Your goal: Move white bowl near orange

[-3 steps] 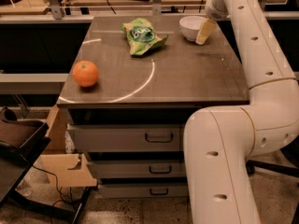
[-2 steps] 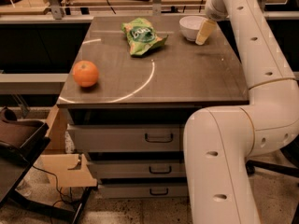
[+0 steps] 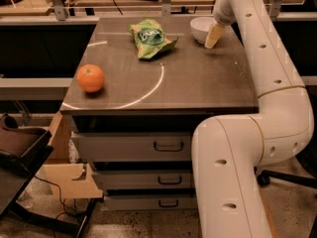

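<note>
Far back right corner of the bench (image 3: 198, 83), that is where the action is: the white bowl (image 3: 202, 29) sits upright there, and from this angle its glossy white outer side shows, with part of the inner wall above it. The gripper (image 3: 212, 37) is right down at the bowl's right rim, a cream-coloured tip slanting down above the bench surface just beside it. Are the jaws clenched or released? Cannot tell from here. The big white arm (image 3: 257, 133) sweeps up the right side of the bench to reach it.

Now across the top: the orange (image 3: 90, 78) sits alone near the front left edge, well apart from the bowl. Between them, towards the back, lies the green snack bag (image 3: 151, 38), crumpled and flat, with a pale logo on its face that is too small to read. A thin bright arc (image 3: 148, 90) curves over the bench surface.

Below the top, three drawers (image 3: 168, 146), all closed, each with a dark handle. A piece of tan cardboard (image 3: 69, 175) leans at the lower left.
</note>
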Action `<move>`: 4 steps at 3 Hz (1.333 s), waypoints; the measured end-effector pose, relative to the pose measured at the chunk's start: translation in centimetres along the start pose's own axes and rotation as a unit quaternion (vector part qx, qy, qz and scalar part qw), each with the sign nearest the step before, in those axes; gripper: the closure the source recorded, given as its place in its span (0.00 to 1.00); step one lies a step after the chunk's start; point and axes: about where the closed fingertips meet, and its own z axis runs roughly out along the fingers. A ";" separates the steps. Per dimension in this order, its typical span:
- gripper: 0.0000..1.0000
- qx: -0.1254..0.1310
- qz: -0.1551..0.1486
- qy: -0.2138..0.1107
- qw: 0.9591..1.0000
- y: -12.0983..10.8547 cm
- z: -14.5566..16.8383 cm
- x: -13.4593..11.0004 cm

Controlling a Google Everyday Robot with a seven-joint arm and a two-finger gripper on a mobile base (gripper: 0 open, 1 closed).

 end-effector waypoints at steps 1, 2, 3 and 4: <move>0.00 -0.001 -0.010 -0.005 1.000 0.2 0.5 -0.2; 0.00 -0.007 -0.017 -0.010 1.000 0.7 0.8 -0.3; 0.00 -0.024 -0.029 -0.015 0.999 1.7 1.2 -0.5; 0.00 -0.033 -0.042 -0.024 0.998 2.2 1.2 -0.7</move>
